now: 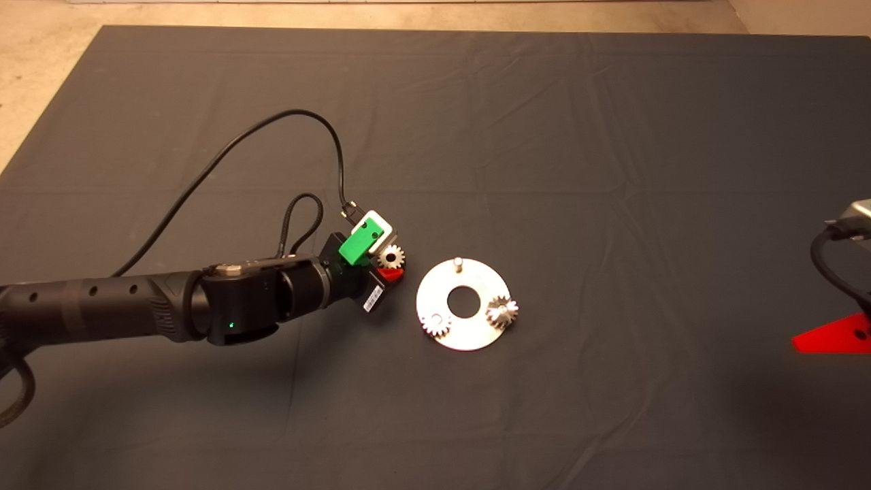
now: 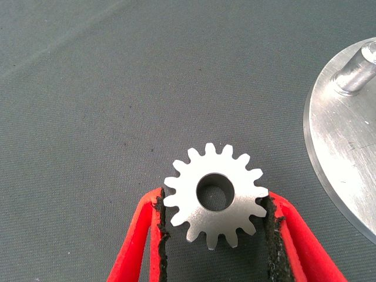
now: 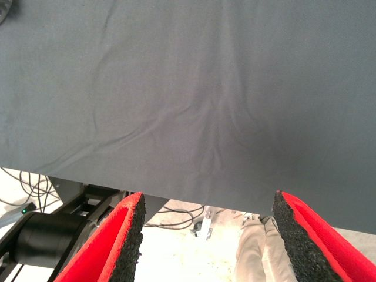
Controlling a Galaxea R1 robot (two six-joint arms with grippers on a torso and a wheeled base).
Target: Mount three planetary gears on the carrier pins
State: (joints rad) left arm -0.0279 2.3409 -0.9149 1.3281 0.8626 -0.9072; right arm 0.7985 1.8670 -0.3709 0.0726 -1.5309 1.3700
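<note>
Dark mat (image 1: 476, 122) on table, creased; round silvery plate (image 1: 469, 335) lying flat near centre.

Three small silvery gears are in view: one (image 1: 391, 257) off the plate, one (image 1: 435, 324) on its lower left edge and one (image 1: 502, 311) on its right. There is one round plate (image 1: 463, 279) with one bare pin (image 1: 458, 261) standing on it. Two grippers show, the left (image 1: 389, 265) and the right (image 1: 833, 337), over one dark mat (image 1: 544, 136).
</note>
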